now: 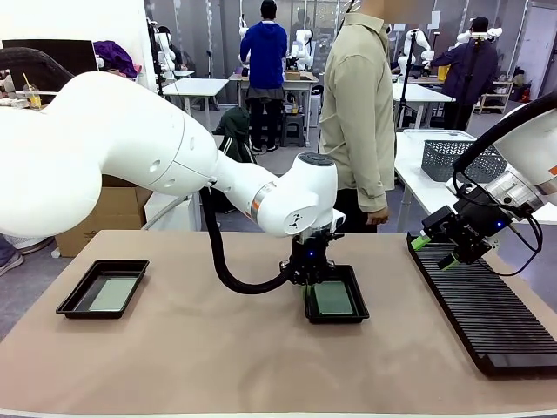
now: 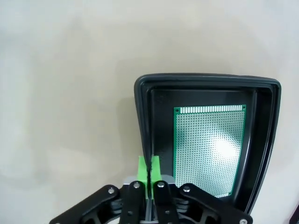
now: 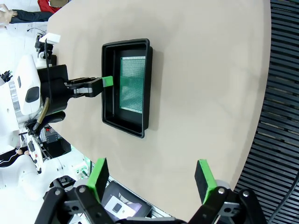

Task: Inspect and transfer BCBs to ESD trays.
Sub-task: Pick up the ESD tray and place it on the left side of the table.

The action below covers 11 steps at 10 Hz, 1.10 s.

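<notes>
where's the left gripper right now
In the front view the left gripper is at the table's middle, shut on the near-left rim of the middle tray, which holds a green board; the slotted rack lies to the right.

White tables (image 1: 198,86), grey crate (image 1: 452,158), cardboard box (image 1: 104,213) behind.

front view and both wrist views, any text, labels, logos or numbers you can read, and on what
No text reads clearly in any view.
A small dark logo mark on the left arm's wrist housing: too small to read.
An orange patch on the right arm: no letters can be made out.
The board in the centre tray: a grid of holes, no print legible.
A white label with a dark mark at the bottom of the right wrist view: blurred, unreadable.
</notes>
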Motion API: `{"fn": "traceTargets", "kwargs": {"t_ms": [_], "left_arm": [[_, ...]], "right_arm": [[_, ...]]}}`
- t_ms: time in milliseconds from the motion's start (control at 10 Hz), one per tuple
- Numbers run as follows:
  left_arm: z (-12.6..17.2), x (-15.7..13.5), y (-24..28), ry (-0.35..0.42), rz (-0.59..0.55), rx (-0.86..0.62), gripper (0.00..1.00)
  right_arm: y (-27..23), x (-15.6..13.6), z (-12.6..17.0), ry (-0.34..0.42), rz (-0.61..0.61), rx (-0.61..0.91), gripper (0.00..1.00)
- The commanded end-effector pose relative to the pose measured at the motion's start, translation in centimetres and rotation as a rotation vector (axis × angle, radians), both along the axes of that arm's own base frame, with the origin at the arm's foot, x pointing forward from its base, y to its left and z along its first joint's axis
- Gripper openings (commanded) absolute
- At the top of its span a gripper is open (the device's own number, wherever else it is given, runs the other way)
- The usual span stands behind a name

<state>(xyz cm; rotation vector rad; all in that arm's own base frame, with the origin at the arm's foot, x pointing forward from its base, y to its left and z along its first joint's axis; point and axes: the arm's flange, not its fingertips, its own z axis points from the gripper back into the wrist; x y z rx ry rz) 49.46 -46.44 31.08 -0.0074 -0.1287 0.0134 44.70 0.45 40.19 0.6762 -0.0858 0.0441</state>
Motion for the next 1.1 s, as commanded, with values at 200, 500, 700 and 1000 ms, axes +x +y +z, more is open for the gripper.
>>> {"fn": "traceTargets", "kwargs": {"t_ms": [200,500,700,1000], "left_arm": [[0.04,-0.09,-0.12,-0.001,-0.004,-0.001,0.00],[0.04,-0.09,-0.12,-0.001,-0.004,-0.001,0.00],[0.04,-0.09,-0.12,-0.001,-0.004,-0.001,0.00],[0.04,-0.09,-0.12,-0.001,-0.004,-0.001,0.00]], "right_arm": [[0.10,0.07,0.00,-0.006,-0.013,-0.006,0.98],[0.10,0.07,0.00,-0.006,-0.013,-0.006,0.98],[0.10,0.07,0.00,-0.006,-0.013,-0.006,0.98],[0.10,0.07,0.00,-0.006,-0.013,-0.006,0.98]]}}
